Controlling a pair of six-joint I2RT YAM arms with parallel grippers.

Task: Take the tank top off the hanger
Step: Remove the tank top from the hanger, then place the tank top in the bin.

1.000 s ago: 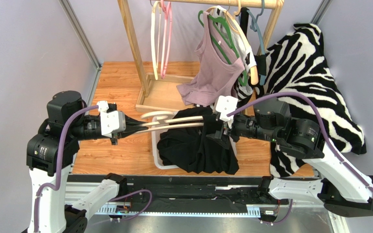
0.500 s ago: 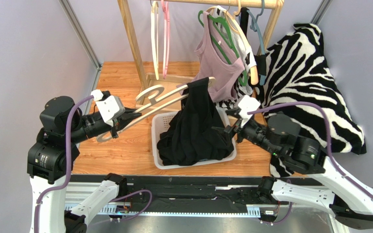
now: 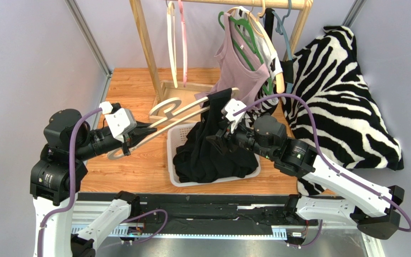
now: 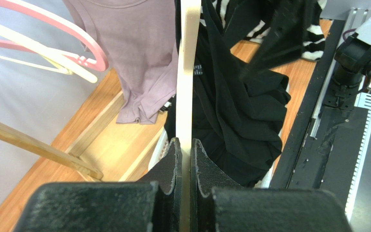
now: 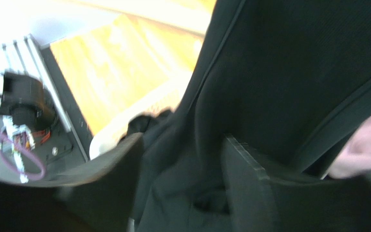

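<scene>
blurred and covered parts
right wrist view is smeared: tank top (image 5: 294, 72) fills the gap of the right end effector (image 5: 180, 159), contact unclear; it covers most of the basket (image 3: 170, 158); hanger (image 4: 188, 72) runs off the top edge.

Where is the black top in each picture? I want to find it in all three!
Top external: the black tank top hangs in the middle from the cream hanger, its bottom piled in the white basket.
Left wrist: the black tank top hangs just right of the hanger's pale bar.
Right wrist: the black tank top fills most of the picture, very close.
Shared landmark: the orange wooden tabletop.
</scene>
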